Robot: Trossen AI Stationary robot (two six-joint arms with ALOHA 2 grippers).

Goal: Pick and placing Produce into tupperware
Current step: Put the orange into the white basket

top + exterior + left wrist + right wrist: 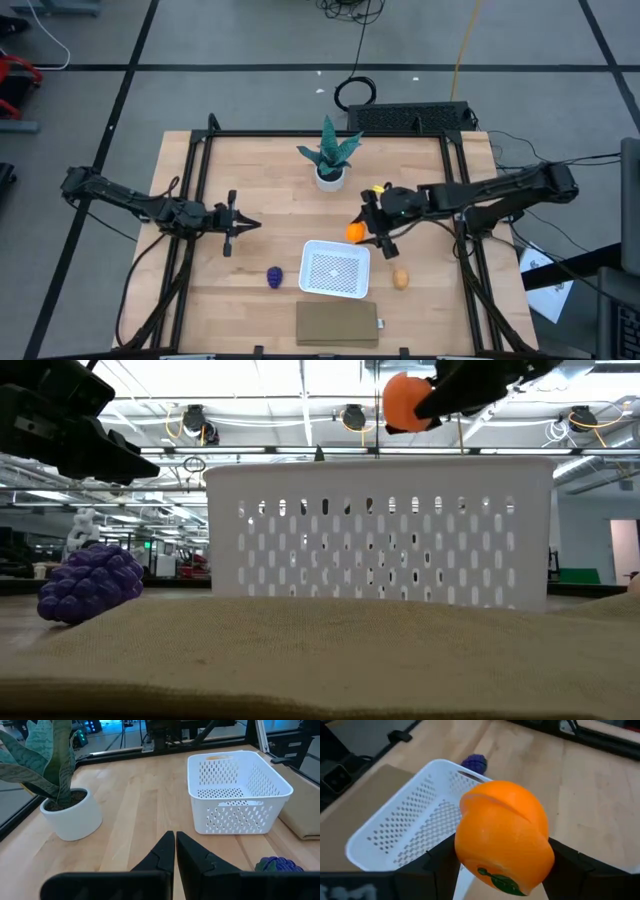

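The white perforated tupperware point(335, 269) sits on the table's near middle. My right gripper point(368, 233) hangs just past its far right corner, shut on the round orange piece point(503, 837), which also shows high in the low view point(404, 402). The purple bumpy piece point(275, 277) lies on the table left of the tupperware. The tan-yellow oval piece point(400, 279) lies to its right. My left gripper point(243, 226) waits shut over the table's left half, touching nothing. My right gripper pinches the orange piece between its two fingers, one on each side point(465, 845). The fingers reach in from the table's right. The piece is lifted clear, above the tupperware's rim point(380, 464) in the low view.
A teal potted plant point(330, 160) stands at the far middle of the table. A flat brown slab point(338, 322) lies at the near edge in front of the tupperware. Bare wood stretches between my left gripper and the tupperware.
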